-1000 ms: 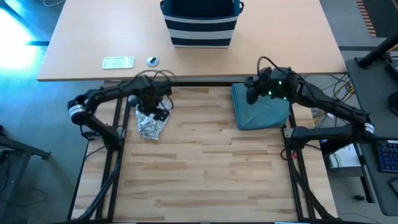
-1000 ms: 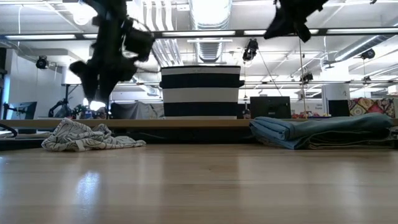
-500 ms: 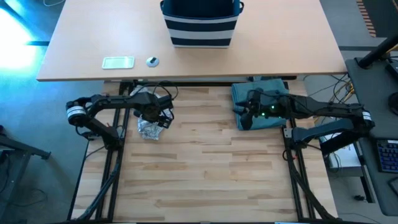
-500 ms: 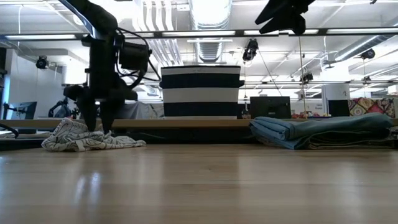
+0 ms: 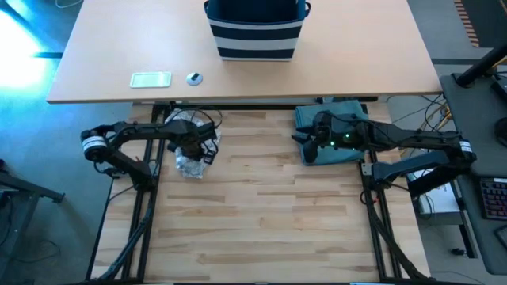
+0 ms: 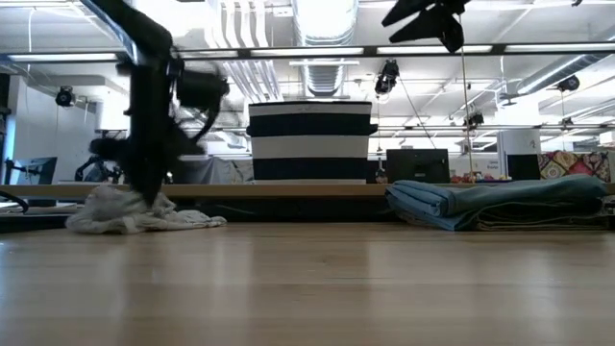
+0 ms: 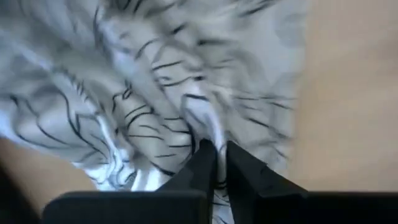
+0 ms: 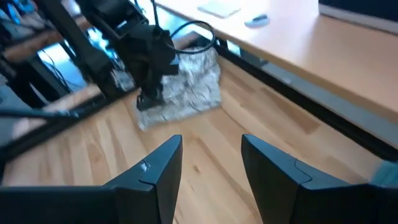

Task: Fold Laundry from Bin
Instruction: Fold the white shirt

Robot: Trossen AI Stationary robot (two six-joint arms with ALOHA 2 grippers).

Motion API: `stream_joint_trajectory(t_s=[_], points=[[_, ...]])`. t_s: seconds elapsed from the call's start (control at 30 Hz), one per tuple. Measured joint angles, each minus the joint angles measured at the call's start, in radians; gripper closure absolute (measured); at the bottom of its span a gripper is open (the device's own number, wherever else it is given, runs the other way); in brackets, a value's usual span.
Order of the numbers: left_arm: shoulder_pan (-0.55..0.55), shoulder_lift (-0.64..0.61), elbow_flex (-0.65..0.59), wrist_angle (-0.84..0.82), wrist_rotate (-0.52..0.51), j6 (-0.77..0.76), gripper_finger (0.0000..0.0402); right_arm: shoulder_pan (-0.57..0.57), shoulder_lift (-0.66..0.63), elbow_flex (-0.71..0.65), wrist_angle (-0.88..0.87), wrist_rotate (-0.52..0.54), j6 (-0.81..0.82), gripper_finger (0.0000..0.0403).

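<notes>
A crumpled grey-white patterned garment [image 5: 188, 164] lies on the wooden table at the far left. My left gripper [image 5: 195, 152] stands on it, pointing down, shut on the cloth [image 7: 219, 163]. A folded teal-green garment [image 5: 341, 141] lies flat at the far right. My right gripper [image 5: 304, 144] hovers high over that garment's left edge, open and holding nothing [image 8: 211, 163]. The striped navy bin [image 5: 255, 32] stands on the tan desk beyond the table. No laundry shows inside it. My left gripper pinches a raised ridge of the patterned cloth [image 7: 202, 127] between its two fingertips [image 7: 200, 167]. It comes from above, pointing down [image 6: 149, 192]. One layer or several, I cannot tell. The garment lies bunched on the table [image 6: 144, 216].
The tan desk [image 5: 380, 71] runs along the table's far edge, with a flat white object [image 5: 150, 79] and a small round object [image 5: 194, 77] on it. Bare wood [image 5: 261, 214] spreads across the table's middle and near part.
My left gripper has gone down onto the patterned garment and shut on its cloth. My right gripper has swung from the far edge toward the near edge and the left, over the teal garment's left edge, and has opened.
</notes>
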Motion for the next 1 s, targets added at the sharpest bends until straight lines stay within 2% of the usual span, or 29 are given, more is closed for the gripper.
stream_joint_trajectory(t_s=[0.13,0.23,0.37,0.47,0.57,0.73,0.93,1.0], points=[[-0.020,-0.084,0.141,0.015,0.036,0.037,0.0390,0.000,0.015,0.001,0.042,0.000,0.020,0.0241],[-0.025,-0.151,0.281,0.068,0.084,0.093,0.0398,0.023,0.046,0.001,0.064,0.001,-0.030,0.0241],[-0.025,-0.213,0.452,0.083,0.095,0.171,0.0399,0.076,0.117,0.001,0.072,-0.001,-0.111,0.0241],[-0.025,-0.242,0.538,0.100,0.097,0.195,0.0400,0.120,0.189,0.001,0.100,0.020,-0.112,0.0241],[-0.031,-0.259,0.588,0.133,0.126,0.198,0.0400,0.156,0.259,0.013,0.147,0.078,-0.108,0.0241],[-0.038,-0.280,0.627,0.230,0.203,0.199,0.0401,0.187,0.363,0.108,0.154,0.157,-0.121,0.0241],[-0.038,-0.303,0.643,0.354,0.333,0.177,0.0401,0.177,0.496,0.183,0.111,0.155,-0.112,0.0241],[-0.042,-0.310,0.637,0.372,0.347,0.173,0.0401,0.164,0.549,0.203,0.113,0.156,-0.108,0.0241]])
